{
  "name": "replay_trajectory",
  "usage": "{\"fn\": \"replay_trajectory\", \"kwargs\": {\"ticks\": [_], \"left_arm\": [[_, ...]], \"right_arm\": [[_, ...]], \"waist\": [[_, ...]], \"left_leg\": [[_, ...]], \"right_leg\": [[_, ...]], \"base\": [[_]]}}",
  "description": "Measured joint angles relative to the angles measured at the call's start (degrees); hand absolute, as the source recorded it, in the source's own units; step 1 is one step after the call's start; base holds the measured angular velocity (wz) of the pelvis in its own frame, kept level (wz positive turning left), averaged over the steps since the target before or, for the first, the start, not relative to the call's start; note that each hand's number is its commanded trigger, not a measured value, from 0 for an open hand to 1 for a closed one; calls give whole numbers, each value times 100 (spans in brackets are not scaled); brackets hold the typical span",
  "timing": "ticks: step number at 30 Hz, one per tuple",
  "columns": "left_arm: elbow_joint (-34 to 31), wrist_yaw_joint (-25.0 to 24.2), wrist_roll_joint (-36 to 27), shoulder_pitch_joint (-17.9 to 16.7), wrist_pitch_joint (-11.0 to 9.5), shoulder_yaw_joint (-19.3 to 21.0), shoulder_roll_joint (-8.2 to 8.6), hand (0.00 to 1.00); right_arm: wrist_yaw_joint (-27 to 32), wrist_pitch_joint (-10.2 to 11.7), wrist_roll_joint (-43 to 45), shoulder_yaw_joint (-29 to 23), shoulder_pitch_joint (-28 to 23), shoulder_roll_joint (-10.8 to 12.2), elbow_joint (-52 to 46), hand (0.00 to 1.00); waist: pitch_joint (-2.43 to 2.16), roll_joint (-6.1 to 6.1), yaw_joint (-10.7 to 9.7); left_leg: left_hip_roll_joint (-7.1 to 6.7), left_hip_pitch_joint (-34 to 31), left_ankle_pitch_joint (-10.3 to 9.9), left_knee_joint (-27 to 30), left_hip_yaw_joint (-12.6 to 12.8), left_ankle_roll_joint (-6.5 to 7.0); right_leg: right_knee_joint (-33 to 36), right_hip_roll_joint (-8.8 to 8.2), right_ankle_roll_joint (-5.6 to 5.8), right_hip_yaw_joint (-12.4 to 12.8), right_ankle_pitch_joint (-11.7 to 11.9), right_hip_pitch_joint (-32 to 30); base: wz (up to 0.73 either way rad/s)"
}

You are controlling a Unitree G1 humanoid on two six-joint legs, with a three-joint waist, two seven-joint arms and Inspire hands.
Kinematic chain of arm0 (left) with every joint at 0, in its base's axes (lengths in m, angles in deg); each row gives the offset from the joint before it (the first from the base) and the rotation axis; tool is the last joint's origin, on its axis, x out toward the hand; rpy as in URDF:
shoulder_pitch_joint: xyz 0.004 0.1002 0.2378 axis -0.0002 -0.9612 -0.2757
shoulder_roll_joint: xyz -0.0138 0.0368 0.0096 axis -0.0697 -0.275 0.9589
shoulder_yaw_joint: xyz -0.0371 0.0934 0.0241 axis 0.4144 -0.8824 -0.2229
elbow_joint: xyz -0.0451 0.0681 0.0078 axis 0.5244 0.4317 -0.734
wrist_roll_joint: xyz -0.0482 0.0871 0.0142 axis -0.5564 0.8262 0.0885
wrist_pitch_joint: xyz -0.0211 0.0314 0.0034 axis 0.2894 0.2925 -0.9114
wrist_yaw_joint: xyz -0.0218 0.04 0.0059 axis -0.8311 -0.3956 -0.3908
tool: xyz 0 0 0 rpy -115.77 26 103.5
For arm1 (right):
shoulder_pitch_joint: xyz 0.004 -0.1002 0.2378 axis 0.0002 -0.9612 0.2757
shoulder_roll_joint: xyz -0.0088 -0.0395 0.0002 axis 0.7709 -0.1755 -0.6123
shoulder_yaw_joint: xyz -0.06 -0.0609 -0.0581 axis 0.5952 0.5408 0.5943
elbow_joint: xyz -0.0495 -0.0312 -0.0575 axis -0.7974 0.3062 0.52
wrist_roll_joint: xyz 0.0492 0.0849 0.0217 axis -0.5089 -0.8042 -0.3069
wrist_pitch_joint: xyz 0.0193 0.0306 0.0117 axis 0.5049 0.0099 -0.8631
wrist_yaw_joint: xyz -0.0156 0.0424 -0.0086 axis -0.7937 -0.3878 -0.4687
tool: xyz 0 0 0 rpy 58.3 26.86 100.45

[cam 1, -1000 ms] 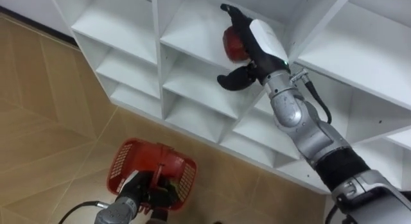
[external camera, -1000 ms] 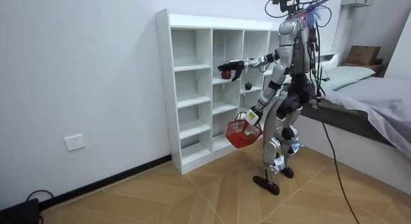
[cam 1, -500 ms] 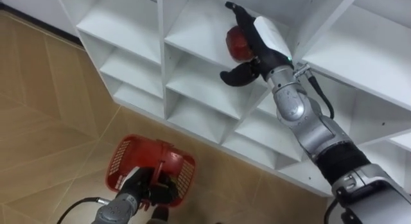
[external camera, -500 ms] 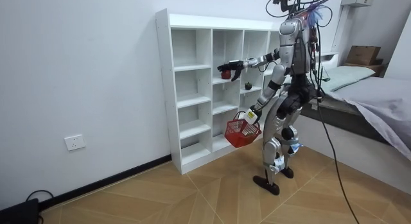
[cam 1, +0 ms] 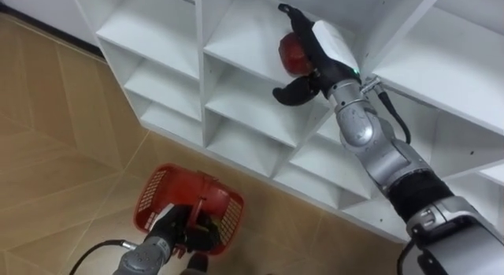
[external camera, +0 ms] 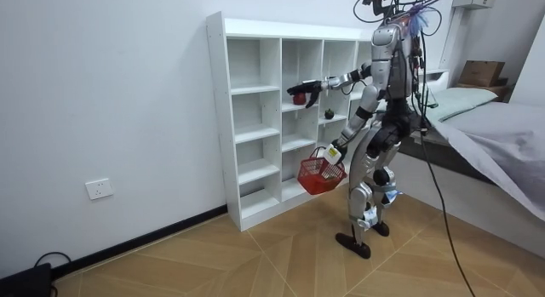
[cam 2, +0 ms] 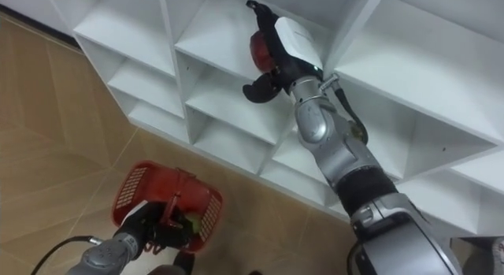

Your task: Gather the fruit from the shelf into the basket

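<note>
A red apple (cam 1: 292,53) lies in a middle compartment of the white closet (cam 1: 169,50). My right hand (cam 1: 330,45) reaches into that compartment; its fingers lie fairly straight over the apple's top and far side, and the thumb (cam 1: 293,93) spreads wide below, apart from the fruit. The hand is open. Low on my left hangs a red mesh basket (cam 1: 150,198), with my left hand (cam 1: 184,232) shut on its handle. In the room view I stand upright facing the closet, right arm stretched out to the apple (external camera: 298,98), the basket (external camera: 321,175) at knee height.
A small dark green thing (external camera: 329,115) sits in the next compartment to the room view's right of the apple. A bed (external camera: 502,135) stands behind me. Wooden floor (cam 1: 55,157) spreads to my left.
The picture has shifted slightly with the camera. My right hand has stayed over the apple and the basket hangs as before.
</note>
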Motion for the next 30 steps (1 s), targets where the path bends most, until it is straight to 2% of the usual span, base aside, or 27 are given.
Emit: {"fn": "replay_trajectory", "kwargs": {"ticks": [14,27,30], "left_arm": [[2,13,-7,-2,0,-44,-41,100],[-4,-207,0,-6,18,-35,-77,100],[-5,-219,0,-5,102,-36,-80,100]], "right_arm": [[297,-91,388,-5,155,-17,308,0],[250,-142,410,-4,164,-154,356,0],[190,-153,402,-3,166,-170,414,0]], "waist": [[84,-136,52],[79,-145,161],[71,-156,170]], "left_leg": [[-5,-28,0,2,-43,-1],[7,-36,3,-5,-61,-5],[6,-22,4,1,-79,-7]], "right_leg": [[-36,15,3,-14,0,9],[-123,55,4,-2,33,35],[-124,57,4,-10,33,60]], "base": [[0],[0],[1]]}}
